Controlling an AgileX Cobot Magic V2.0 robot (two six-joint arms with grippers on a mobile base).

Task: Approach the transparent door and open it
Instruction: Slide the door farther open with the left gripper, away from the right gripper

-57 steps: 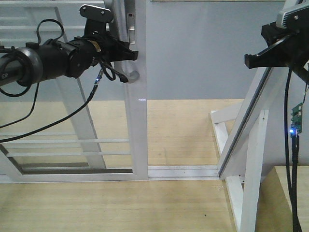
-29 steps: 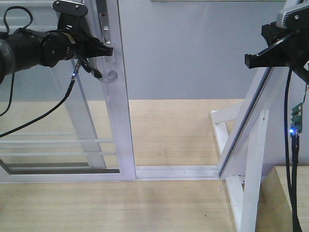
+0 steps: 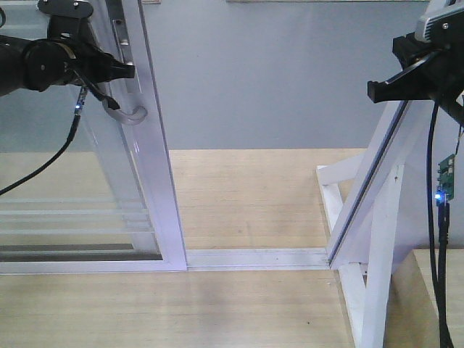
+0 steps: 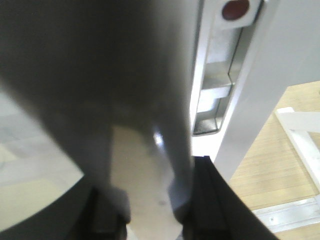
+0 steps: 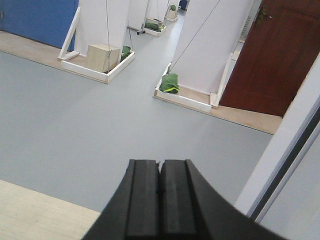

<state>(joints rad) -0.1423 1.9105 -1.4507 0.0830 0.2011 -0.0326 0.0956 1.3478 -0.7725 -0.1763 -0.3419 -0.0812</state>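
The transparent door (image 3: pixel 80 167) has a white frame, and its handle-side upright (image 3: pixel 156 181) leans toward the top left. It stands swung away from the right jamb. Its curved pale handle (image 3: pixel 131 114) hangs below the lock plate (image 3: pixel 122 29). My left gripper (image 3: pixel 123 72) is at the top left, shut on the lower part of the handle. In the left wrist view the blurred handle (image 4: pixel 150 185) sits between my dark fingers (image 4: pixel 207 200), with the lock plate (image 4: pixel 220 75) just behind. My right gripper (image 3: pixel 384 88) is shut and empty, held high at the right. It also shows in the right wrist view (image 5: pixel 160 172).
A white triangular support brace (image 3: pixel 380 239) and a slanted frame post stand at the right. A white threshold rail (image 3: pixel 254 257) lies across the wooden floor. A wooden box (image 3: pixel 435 290) is at the lower right. The right wrist view shows grey floor and a brown door (image 5: pixel 280 50).
The door has swung further open, with its handle upright moving left. My left gripper moved left with the handle in it. The right arm has not moved.
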